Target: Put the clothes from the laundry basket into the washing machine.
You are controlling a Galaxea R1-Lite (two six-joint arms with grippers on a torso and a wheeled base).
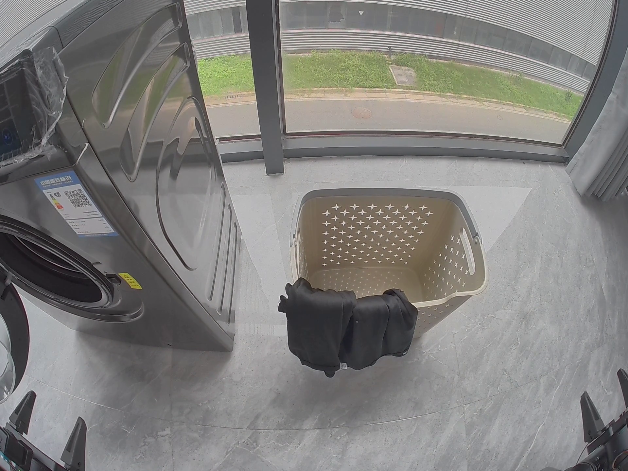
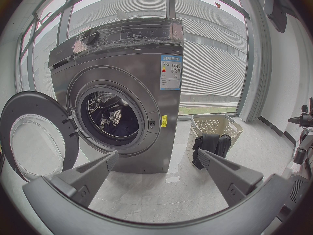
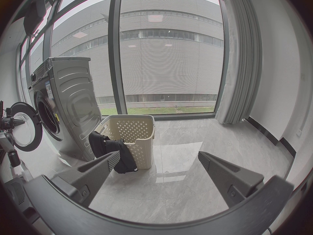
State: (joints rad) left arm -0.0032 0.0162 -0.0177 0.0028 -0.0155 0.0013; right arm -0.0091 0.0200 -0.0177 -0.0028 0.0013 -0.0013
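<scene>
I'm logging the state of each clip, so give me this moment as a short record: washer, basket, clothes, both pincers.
washing machine: front loader, standing on the floor left of the basket
door: swung wide open
laundry basket: beige, upright on the floor near the window
clothes: black, draped over the basket's near rim, hanging down its outside
left pincer: open, holding nothing, facing the machine
right pincer: open, holding nothing, apart from the basket
task status: no garment picked up yet
</scene>
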